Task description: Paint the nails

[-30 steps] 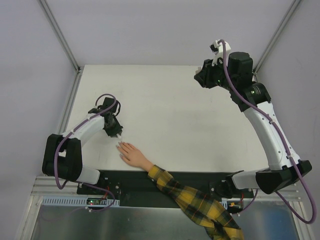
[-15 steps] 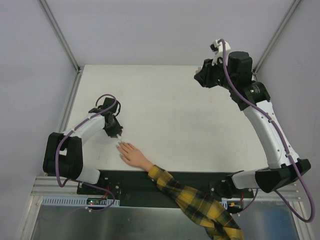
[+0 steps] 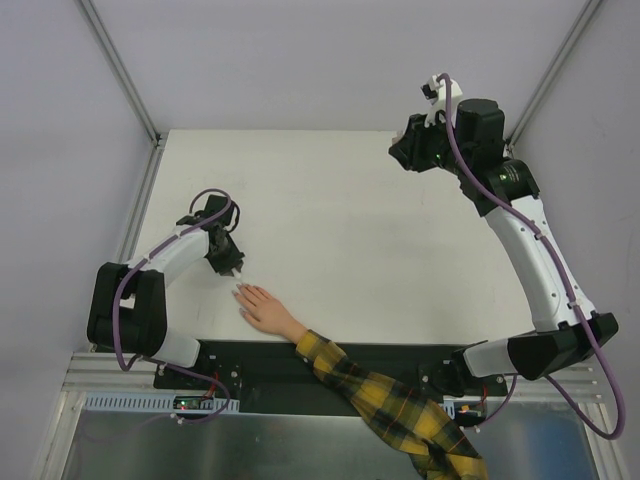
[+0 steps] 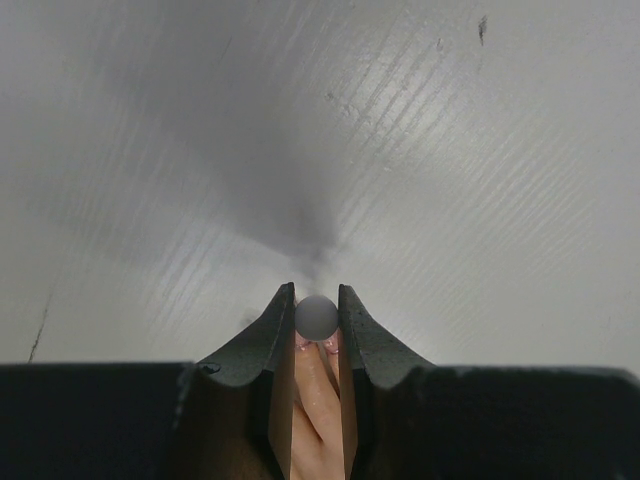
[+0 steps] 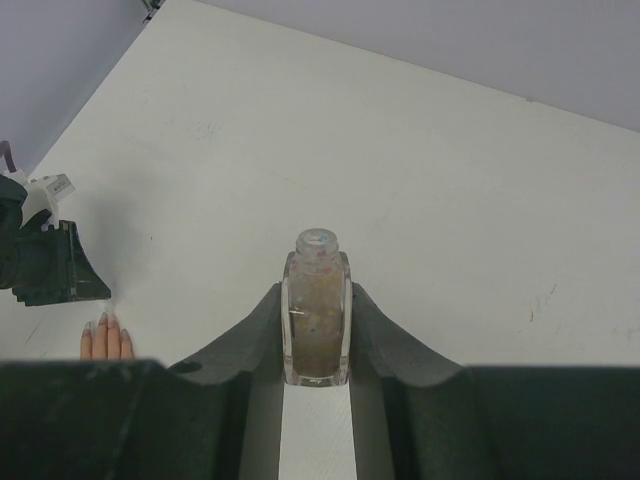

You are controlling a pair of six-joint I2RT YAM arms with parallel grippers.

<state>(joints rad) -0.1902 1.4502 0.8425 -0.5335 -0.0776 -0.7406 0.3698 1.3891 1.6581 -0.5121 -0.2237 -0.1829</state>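
Observation:
A small flesh-coloured hand (image 3: 262, 308) in a yellow plaid sleeve (image 3: 390, 400) lies flat near the table's front edge. Its nails (image 3: 240, 291) point to the far left. My left gripper (image 3: 232, 268) hovers just beyond the fingertips, shut on a small brush cap whose round grey end (image 4: 317, 316) shows between the jaws. Directly under that cap lie two fingers (image 4: 318, 400) with pinkish nails (image 4: 303, 345). My right gripper (image 3: 400, 155) is raised at the far right, shut on an open glass polish bottle (image 5: 317, 305) with speckled contents.
The white table (image 3: 340, 230) is bounded by metal rails (image 3: 125, 75) at the back corners and a black base strip (image 3: 260, 365) in front. In the right wrist view the hand's fingertips (image 5: 105, 338) and my left gripper (image 5: 45, 262) sit at the lower left.
The right gripper with the bottle has drifted slightly toward the far side. The left gripper stays over the fingertips almost unmoved.

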